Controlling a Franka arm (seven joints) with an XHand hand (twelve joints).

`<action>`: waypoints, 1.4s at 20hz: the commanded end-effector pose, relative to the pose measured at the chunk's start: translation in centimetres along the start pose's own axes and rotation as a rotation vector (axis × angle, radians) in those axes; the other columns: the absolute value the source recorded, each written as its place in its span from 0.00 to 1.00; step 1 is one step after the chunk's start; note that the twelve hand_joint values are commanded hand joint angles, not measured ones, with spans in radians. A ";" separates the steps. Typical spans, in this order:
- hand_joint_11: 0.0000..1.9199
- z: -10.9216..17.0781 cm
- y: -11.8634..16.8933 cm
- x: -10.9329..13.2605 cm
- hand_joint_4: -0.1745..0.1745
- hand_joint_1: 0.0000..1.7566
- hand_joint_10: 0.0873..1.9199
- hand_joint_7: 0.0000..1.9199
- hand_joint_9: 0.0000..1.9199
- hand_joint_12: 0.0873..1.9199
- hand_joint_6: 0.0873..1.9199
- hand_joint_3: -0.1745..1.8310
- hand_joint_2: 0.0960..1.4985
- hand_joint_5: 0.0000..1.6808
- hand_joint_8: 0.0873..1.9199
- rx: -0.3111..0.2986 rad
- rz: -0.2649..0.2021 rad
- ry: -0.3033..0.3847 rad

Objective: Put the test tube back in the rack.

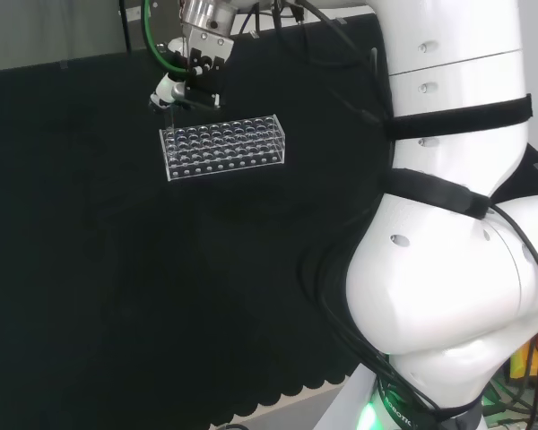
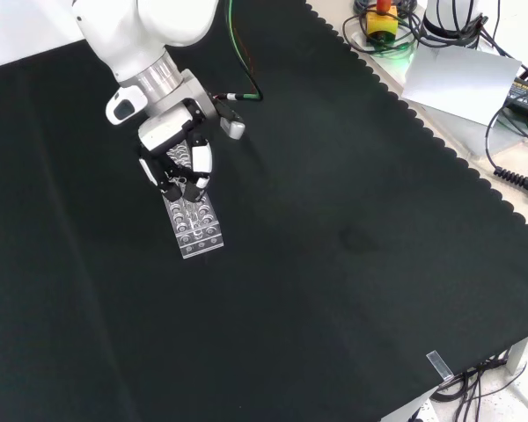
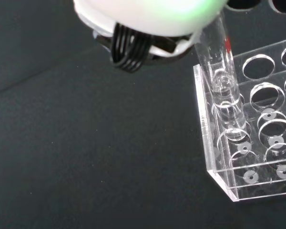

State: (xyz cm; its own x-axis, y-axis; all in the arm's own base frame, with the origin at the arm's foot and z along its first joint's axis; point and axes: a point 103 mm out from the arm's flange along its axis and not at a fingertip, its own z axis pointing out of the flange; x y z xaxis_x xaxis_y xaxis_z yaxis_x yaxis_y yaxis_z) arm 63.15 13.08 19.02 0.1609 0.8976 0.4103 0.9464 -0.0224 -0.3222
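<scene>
The hand [image 2: 176, 158] is hovering over the far-left end of the rack [image 1: 223, 148] in the head view, its fingers [image 2: 201, 160] grasping the test tube [image 3: 220, 57].

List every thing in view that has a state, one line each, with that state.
test tube: clear, held by the hand, lower end at a hole in the rack's edge row.
rack: clear, flat on the black cloth, other holes in view empty.
hand: over one end of the rack, fingers curled round the tube.
</scene>
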 end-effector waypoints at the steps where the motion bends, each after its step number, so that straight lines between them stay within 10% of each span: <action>1: 0.65 0.5 0.4 -0.2 0.00 0.70 0.06 0.96 0.92 0.48 0.09 0.41 0.37 0.88 0.13 0.008 0.001 -0.003; 20: 0.65 3.7 0.8 -1.2 0.00 0.70 0.06 0.96 0.92 0.49 0.09 0.41 0.37 0.88 0.13 0.064 -0.014 0.019; 23: 0.48 3.8 1.1 -1.4 0.09 0.71 0.05 0.77 0.81 0.60 0.15 0.29 0.47 0.82 0.15 0.174 -0.026 0.096; 28: 0.15 3.6 1.2 -1.0 0.49 0.58 0.38 0.23 0.32 0.77 0.24 0.33 0.37 0.32 0.43 0.245 -0.060 0.120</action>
State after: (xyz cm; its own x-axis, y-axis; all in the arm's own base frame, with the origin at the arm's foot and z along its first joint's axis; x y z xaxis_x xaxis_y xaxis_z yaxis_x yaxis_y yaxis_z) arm 62.86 13.68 14.97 0.1599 0.8768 0.4535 0.9101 0.0471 -0.4118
